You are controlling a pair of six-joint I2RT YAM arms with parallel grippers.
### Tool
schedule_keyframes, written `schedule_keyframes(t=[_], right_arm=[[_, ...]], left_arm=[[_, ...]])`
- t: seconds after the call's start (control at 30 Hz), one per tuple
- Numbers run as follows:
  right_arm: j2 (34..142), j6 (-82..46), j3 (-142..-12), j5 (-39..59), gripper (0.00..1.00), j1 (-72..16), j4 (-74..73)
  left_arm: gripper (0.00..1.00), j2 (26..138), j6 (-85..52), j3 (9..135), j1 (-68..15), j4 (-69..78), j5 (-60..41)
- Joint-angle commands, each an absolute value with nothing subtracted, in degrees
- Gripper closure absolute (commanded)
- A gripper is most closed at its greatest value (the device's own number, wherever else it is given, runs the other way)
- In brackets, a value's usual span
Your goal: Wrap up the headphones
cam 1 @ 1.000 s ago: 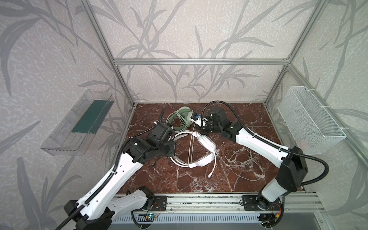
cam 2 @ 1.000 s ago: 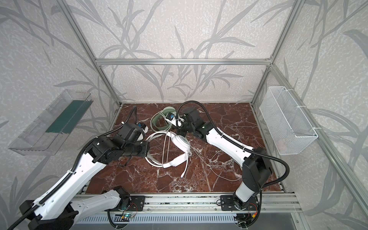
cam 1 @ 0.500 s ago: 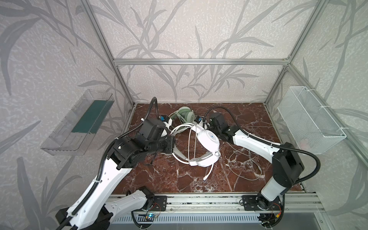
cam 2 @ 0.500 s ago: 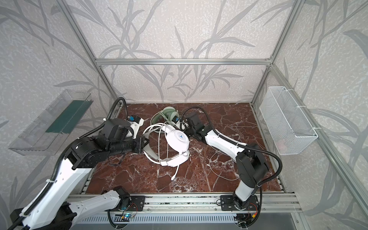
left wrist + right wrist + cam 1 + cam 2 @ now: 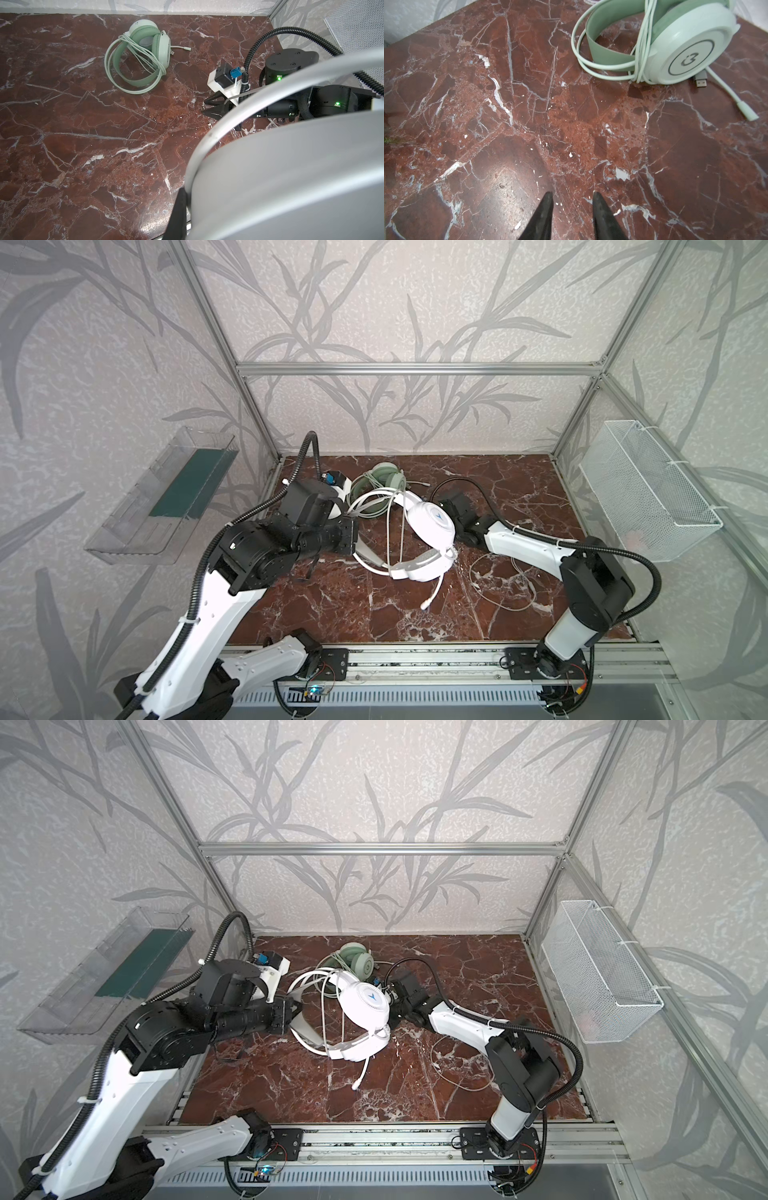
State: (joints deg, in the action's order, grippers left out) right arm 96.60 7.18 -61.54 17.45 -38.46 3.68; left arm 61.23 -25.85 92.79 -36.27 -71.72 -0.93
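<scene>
Over the last second the left arm has risen and the white headset [image 5: 430, 526] has come up with it. It lay flat between the arms; now it is tipped, with one round cup facing the top cameras. The right gripper [image 5: 572, 198] has drawn back a little and its jaws have parted.

That cup carries a blue arrowhead logo [image 5: 437, 514], the only mark on the headset (no words can be read). The left gripper [image 5: 353, 533] is clenched on the headset at its band side. The exact spot is hidden in the left wrist view, where the headset fills the lens. The headset hangs over the middle of the marble table [image 5: 332, 605], with white cable looped loosely over its band and a microphone boom [image 5: 434, 595] pointing down. I cannot tell whether its lower cup touches the marble.

The mint-green headset [image 5: 160, 47] lies on the table behind it, its cable wound around the band and cups. Its cup shows a grey ring around a rounded glyph [image 5: 687, 59], not legible as letters. A grey USB plug [image 5: 700, 80] lies just beside that cup. The right gripper hangs over bare marble near this headset, with nothing between its spread jaws.

There are two headsets and two arms. One thin pale cable [image 5: 512, 610] lies in loose loops by the right arm. One wire basket [image 5: 648, 497] hangs on the right wall, and one clear tray [image 5: 137, 526] with a dark green liner on the left.
</scene>
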Motion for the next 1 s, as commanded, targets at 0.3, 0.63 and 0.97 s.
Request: schedule_keyframes(t=[0.3,0.63,0.97], right_arm=[[92.28,-3.23,-51.64,19.25,0.59,-37.97,-5.56],[88.41,-6.83,-46.34,19.89,0.56,-37.79,-9.72],[86.22,-6.86,-43.90,21.61,0.50,-36.65,-13.43]], left_arm=[[1.00,61.96,-25.23,96.51,-33.89,-71.99,-1.31],[1.00,62.66,-25.32,96.70,-32.66,-71.75,-1.18],[1.00,62.85,-25.57,96.36,-31.10,-71.61,-3.63]])
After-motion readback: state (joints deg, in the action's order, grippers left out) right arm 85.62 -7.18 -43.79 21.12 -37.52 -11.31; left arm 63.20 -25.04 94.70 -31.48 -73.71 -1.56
